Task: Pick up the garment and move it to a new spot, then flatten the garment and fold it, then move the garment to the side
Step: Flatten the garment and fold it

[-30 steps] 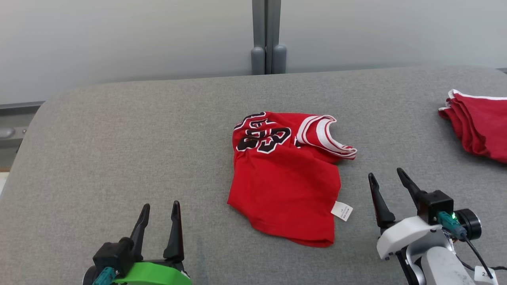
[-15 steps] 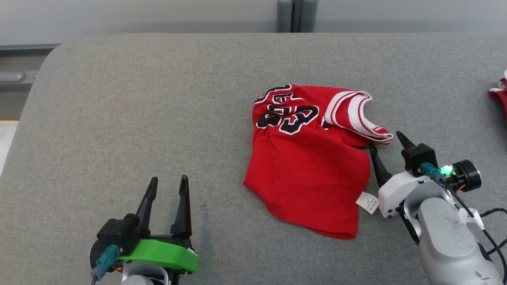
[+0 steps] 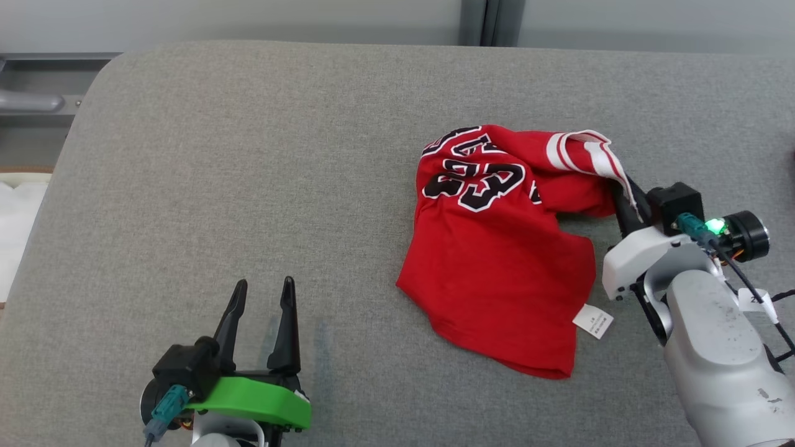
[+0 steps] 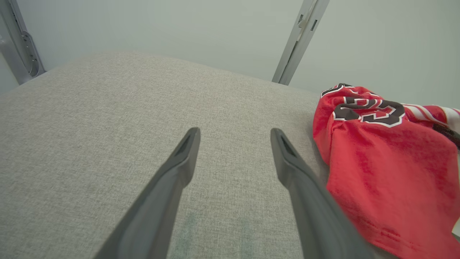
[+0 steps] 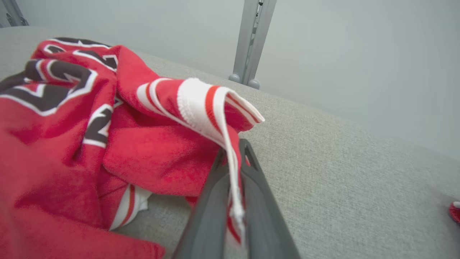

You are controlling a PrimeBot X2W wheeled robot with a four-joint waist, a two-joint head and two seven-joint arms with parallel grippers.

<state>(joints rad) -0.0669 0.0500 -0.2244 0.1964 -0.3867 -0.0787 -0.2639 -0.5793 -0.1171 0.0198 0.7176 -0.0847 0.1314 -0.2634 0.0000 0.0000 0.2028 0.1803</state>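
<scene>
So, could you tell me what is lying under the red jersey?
Grey padded surface shows all around the red jersey, and where the right gripper holds its striped trim up. Anything beneath the crumpled body is covered.

Bright, even light (wrist-view foregrounds blur softly).

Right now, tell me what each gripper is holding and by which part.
The right gripper is shut on the red jersey, pinching its white-and-red striped trim. The left gripper is open, holding nothing.
</scene>
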